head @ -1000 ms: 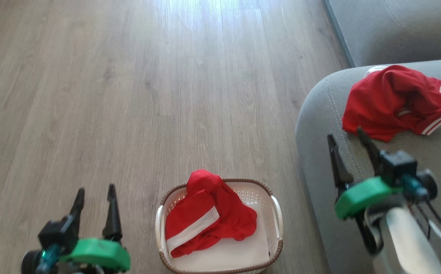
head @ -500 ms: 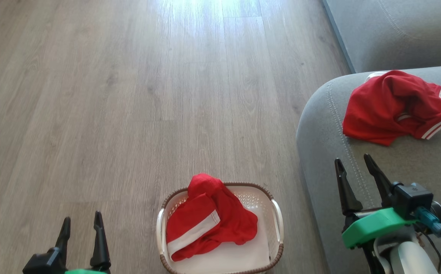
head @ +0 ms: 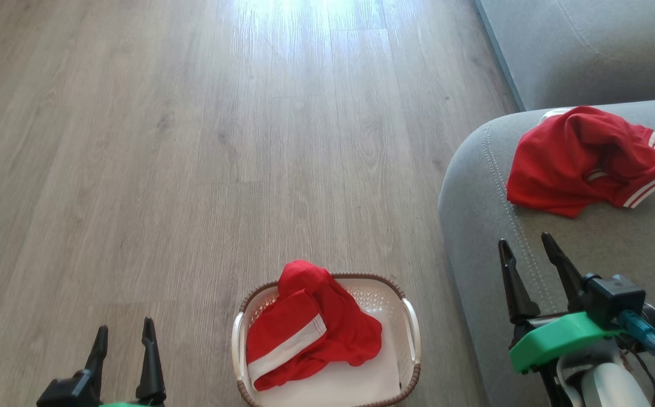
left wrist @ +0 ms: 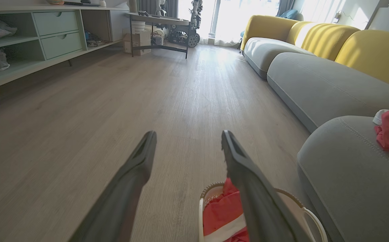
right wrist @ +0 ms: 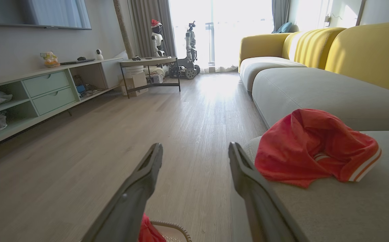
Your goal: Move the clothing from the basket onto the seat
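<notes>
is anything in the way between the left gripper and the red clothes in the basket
Nothing visible does. The left gripper is open above the floor to the left of the basket, and the clothing lies uncovered inside it.

no text, label, brand, number or sign can be read in any of the views. a tiny pale mark sits on top of the black camera block [head: 615, 289] at the right wrist, but it is too small to make out.
</notes>
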Available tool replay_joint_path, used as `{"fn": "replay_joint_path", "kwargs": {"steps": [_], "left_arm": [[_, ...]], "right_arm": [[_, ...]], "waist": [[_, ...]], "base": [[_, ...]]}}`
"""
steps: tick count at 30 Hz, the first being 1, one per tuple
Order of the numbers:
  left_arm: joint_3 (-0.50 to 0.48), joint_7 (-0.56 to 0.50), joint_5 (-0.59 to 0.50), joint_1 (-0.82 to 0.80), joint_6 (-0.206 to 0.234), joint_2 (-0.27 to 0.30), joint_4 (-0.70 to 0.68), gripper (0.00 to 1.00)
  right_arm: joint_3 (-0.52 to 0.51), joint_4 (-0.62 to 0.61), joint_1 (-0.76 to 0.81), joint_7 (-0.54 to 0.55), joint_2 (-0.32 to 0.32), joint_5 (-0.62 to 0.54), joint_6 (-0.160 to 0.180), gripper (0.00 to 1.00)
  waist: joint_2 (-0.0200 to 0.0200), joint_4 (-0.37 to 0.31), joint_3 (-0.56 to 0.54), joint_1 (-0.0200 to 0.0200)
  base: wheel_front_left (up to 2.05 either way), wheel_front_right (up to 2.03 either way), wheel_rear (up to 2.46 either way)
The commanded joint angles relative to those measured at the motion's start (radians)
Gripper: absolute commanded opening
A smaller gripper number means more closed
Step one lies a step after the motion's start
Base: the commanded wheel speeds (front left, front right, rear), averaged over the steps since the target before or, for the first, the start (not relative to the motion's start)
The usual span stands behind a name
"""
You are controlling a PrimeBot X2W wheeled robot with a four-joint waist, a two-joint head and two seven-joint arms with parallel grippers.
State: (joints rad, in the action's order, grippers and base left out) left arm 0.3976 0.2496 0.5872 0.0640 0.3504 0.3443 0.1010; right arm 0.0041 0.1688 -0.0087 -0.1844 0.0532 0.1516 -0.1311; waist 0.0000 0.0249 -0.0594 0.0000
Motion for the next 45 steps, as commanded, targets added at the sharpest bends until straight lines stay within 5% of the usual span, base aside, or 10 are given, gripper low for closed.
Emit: {"fn": "replay_joint_path", "kwargs": {"steps": [1,21,31,45], "left_arm": [[-0.050,0.012,-0.007,-0.025,-0.007,0.011,-0.024,1.00],[0.018,-0.024,-0.034,-0.092,-0.050,0.004,0.031,1.00],[0.108,-0.057,-0.087,-0.341,-0.119,-0.068,0.204,1.00],[0.232,-0.066,-0.159,-0.682,-0.249,-0.198,0.625,1.00]], "right_arm": [[0.021,-0.037,-0.027,0.001,-0.003,0.007,0.000,1.00],[0.015,-0.046,-0.044,-0.016,-0.003,-0.002,0.000,1.00],[0.016,-0.113,-0.193,-0.043,-0.003,-0.037,0.000,1.00],[0.001,-0.188,-0.403,-0.074,-0.003,-0.032,0.000,1.00]], "waist": [[0.0000,0.000,-0.001,0.0000],[0.0000,-0.016,0.068,0.0000],[0.0000,-0.078,0.328,0.0000],[0.0000,-0.164,0.663,0.0000]], "base": [[0.00,0.00,0.00],[0.00,0.00,0.00],[0.00,0.00,0.00],[0.00,0.00,0.00]]}}
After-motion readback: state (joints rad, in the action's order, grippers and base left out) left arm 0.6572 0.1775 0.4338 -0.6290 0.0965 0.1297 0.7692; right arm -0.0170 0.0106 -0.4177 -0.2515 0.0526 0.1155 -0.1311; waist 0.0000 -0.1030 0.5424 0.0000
